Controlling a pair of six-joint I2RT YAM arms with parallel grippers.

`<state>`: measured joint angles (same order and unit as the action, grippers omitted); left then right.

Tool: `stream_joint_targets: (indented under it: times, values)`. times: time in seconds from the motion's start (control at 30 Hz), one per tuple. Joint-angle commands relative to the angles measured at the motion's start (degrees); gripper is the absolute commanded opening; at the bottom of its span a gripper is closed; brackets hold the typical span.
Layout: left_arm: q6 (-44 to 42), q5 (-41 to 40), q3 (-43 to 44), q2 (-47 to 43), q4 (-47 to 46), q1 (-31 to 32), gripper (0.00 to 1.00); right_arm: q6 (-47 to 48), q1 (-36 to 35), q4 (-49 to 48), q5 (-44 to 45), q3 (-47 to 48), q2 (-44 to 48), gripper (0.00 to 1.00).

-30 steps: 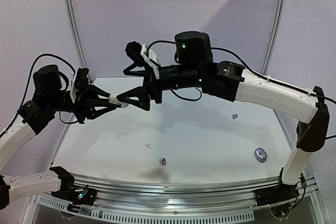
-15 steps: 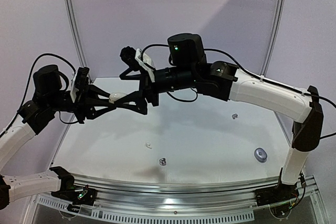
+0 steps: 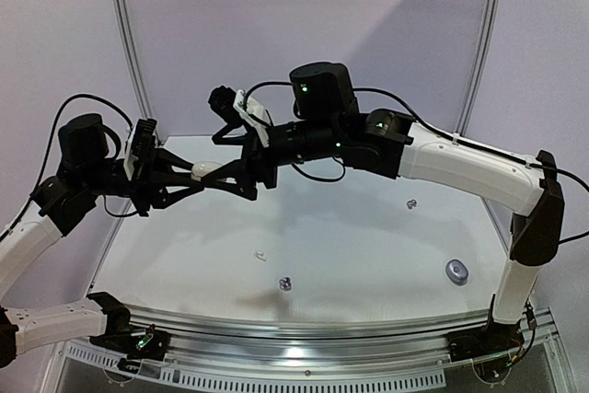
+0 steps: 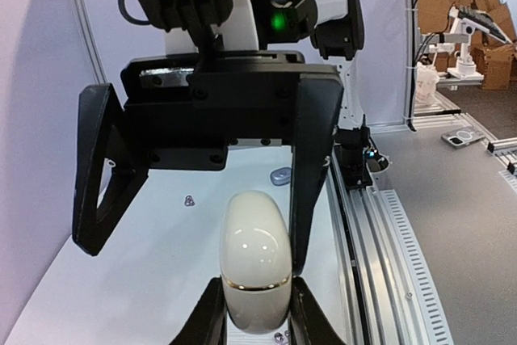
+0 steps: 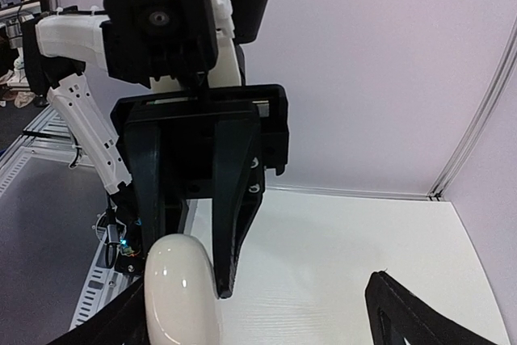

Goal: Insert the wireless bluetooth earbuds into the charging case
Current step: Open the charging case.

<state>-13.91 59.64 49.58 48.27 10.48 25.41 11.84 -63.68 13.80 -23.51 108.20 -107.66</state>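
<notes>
My left gripper (image 3: pixel 198 172) is shut on a glossy white charging case (image 3: pixel 206 169) and holds it in the air over the table's far left. In the left wrist view the case (image 4: pixel 255 256) stands lid-closed between my left gripper's (image 4: pixel 257 317) jaws. My right gripper (image 3: pixel 230 179) is open wide and faces the left one, one of its fingers (image 4: pixel 311 183) against the case's side. A white earbud (image 3: pixel 260 254) and a dark earbud (image 3: pixel 284 283) lie at the table's front middle. Another dark earbud (image 3: pixel 410 202) lies at the right. The right wrist view shows the case (image 5: pixel 182 292).
A small grey case (image 3: pixel 456 271) lies at the table's front right; it also shows in the left wrist view (image 4: pixel 281 176). The white table (image 3: pixel 368 236) has a metal rail along its near edge. Purple walls close in behind and at the sides.
My right gripper has moved slightly left and down, closing in around the white case. My left gripper and the case have stayed put.
</notes>
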Motion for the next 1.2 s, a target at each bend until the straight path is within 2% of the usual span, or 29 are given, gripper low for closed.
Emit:
stream_joint_targets:
  times: [0.0,0.17,1.17]
  values:
    - [-6.2,2.1,1.2,-0.1,4.1,0.8,0.00,-2.7,1.3,-1.4,4.2,1.4,-0.2,0.88]
    - [-11.8,1.6,0.9,-0.3,7.3,0.8,0.00,-3.4,1.8,-2.4,5.3,1.4,0.0,0.88]
    - [-15.2,2.1,1.0,-0.5,12.2,0.8,0.00,-6.3,3.4,-3.7,6.4,0.6,0.4,0.88]
